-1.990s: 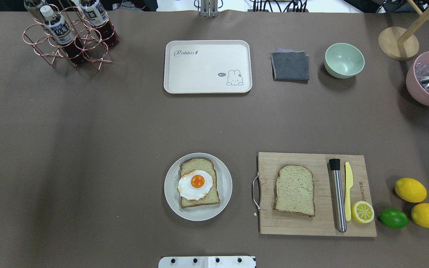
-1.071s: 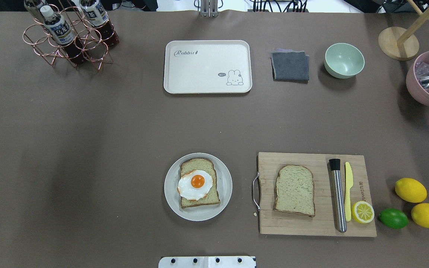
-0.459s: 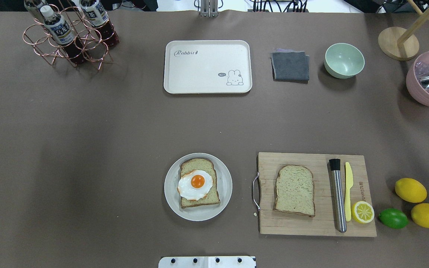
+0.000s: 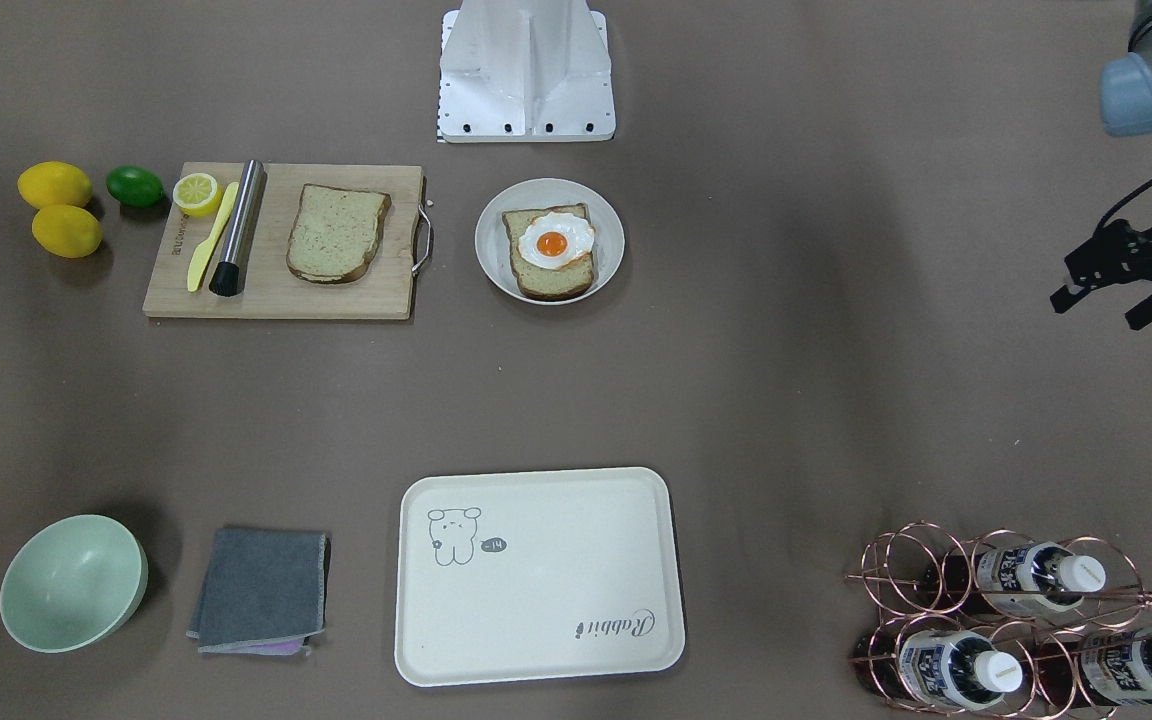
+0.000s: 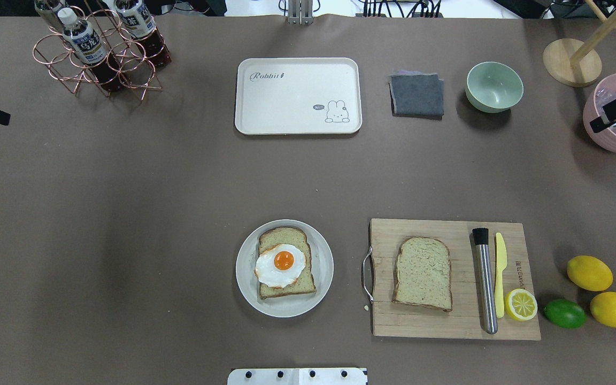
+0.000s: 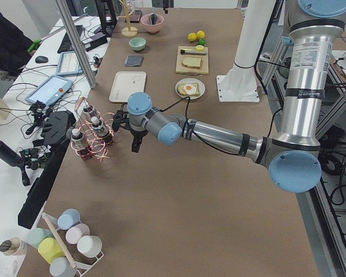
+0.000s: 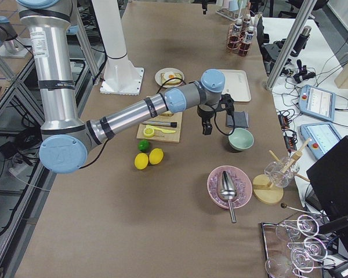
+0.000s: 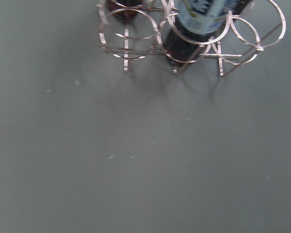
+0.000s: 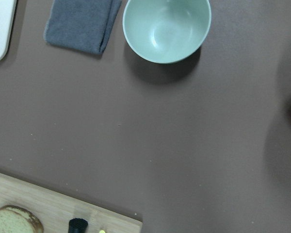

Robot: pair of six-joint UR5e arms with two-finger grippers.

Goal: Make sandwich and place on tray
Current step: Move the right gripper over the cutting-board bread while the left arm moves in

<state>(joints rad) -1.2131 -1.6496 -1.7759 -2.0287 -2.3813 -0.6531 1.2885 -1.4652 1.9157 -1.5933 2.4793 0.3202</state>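
Beyond the far edge of the cutting board [image 5: 447, 227], the right gripper [image 7: 206, 130], jaws apart, should grab the bread slice [image 5: 423, 274] softly by its crust; the left gripper [image 4: 1096, 305] has jaws apart.

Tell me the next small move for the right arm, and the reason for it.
Probably swing the right gripper in from the table's edge to hover over the bare bread slice on the cutting board. That slice lies on the robot's right, apart from the egg-topped slice on the white dish, so the two are not yet stacked and the tray holds nothing.
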